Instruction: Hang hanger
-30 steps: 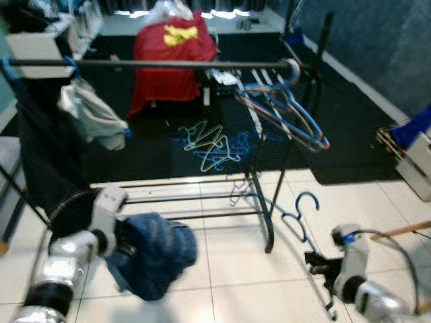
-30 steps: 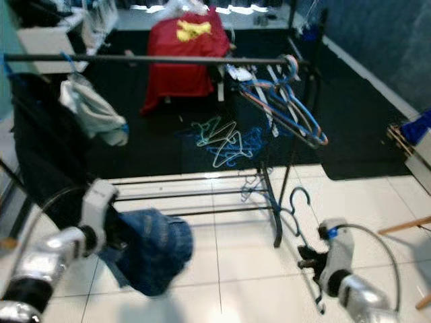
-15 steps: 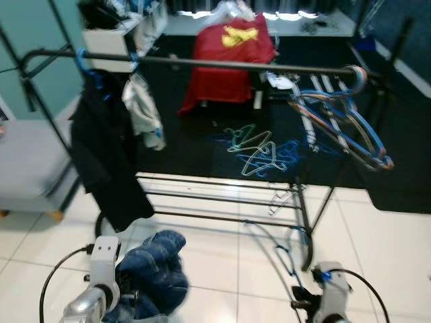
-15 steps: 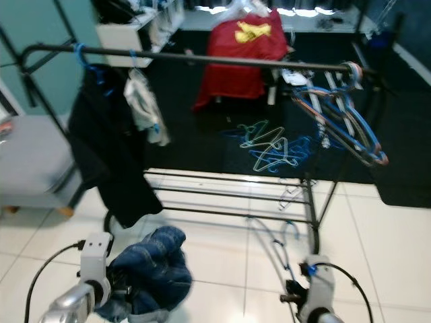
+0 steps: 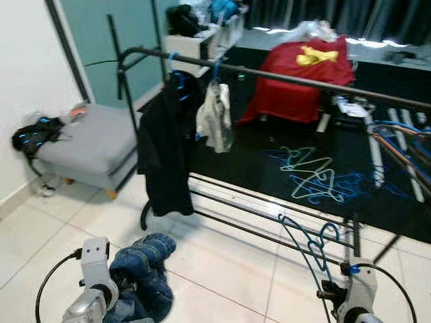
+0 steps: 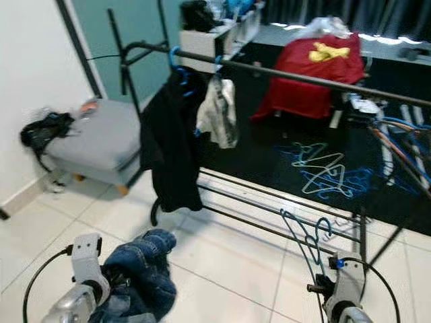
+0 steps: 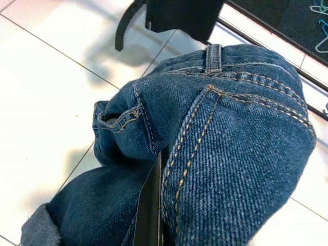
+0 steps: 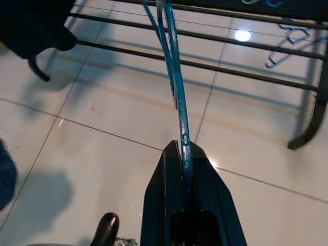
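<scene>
**Blue hanger and jeans held low before the clothes rack**

Right wrist view looks along the right gripper (image 8: 183, 154), whose two black fingers are clenched on the thin wire of a blue hanger (image 8: 171, 66); the wire runs straight out from between the fingertips over the white tiled floor (image 8: 118, 107). From the head camera, that hanger (image 5: 306, 239) rises from the gripper at the near right, its hook curling just in front of the low rails of the clothes rack (image 5: 269, 75), not on the top bar.

At the near left, the left gripper (image 7: 154, 205) is closed on a bundle of blue jeans (image 7: 220, 133); one black finger shows pressed into the denim folds. In the left eye view the jeans (image 5: 145, 272) hang bunched beside the left arm, low over the tiles.

On the rack's top bar, towards its left end, hang a black garment (image 5: 165, 151) and, just right of it, a pale garment (image 5: 215, 118), both on blue hangers. More hangers hang at the far right end of the bar (image 5: 404, 145). Beyond the rack, loose hangers (image 5: 313, 178) lie on a dark carpet, with a red cloth (image 5: 300, 81) draped further back. A grey cushioned seat (image 5: 91, 145) stands at the far left by the wall.
</scene>
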Tool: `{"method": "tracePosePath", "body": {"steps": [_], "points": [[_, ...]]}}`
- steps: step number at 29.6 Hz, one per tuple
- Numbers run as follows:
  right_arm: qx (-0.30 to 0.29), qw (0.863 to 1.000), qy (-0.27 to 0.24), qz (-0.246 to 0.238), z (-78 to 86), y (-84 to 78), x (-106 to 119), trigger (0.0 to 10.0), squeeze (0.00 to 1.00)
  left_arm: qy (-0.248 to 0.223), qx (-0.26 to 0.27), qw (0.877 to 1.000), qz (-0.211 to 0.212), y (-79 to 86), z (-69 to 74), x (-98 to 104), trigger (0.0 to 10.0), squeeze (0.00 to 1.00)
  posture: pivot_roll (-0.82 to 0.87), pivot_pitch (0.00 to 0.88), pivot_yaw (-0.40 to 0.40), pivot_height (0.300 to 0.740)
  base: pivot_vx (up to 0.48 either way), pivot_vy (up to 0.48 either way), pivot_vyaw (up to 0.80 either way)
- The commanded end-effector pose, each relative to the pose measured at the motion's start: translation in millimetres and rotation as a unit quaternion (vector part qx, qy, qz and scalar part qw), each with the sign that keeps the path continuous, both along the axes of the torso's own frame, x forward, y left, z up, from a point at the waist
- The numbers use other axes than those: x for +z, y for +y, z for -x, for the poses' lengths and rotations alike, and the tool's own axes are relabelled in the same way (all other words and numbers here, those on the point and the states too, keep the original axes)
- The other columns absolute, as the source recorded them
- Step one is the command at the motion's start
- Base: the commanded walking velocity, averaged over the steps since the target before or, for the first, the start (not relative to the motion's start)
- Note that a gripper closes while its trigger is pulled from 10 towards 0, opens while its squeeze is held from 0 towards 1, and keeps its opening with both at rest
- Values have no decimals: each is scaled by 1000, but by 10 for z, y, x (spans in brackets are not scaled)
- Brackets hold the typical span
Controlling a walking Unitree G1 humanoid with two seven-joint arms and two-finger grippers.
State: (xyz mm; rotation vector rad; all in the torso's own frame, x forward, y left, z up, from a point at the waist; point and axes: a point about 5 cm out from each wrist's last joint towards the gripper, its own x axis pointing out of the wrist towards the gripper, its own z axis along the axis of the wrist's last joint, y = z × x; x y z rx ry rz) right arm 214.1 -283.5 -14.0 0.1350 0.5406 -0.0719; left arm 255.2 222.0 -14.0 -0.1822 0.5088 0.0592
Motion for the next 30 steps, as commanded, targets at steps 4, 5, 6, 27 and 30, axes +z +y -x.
{"method": "tracePosePath", "body": {"steps": [4,5,6,27,30], "points": [[-8,1000,-2,0,9,-18,-41,10000,0,-23,-5,1000,-18,-28,-52,38,10000,0,7,30,-37,740,0,0,703],[-8,1000,-2,0,9,-18,-41,10000,0,-23,-5,1000,-18,-28,-52,38,10000,0,7,30,-37,740,0,0,706],[-8,1000,-2,-1,16,-22,-49,10000,0,-28,-3,999,-27,2,-55,53,10000,0,-8,36,-35,740,0,0,706],[-25,999,-19,-11,223,-70,-108,10000,0,-44,-1,998,-47,199,59,52,10000,0,3,50,-38,740,0,0,702],[-24,999,-19,-12,230,-44,-117,10000,0,-44,-11,997,-55,192,36,61,10000,0,-12,59,-31,740,0,0,700]]}}
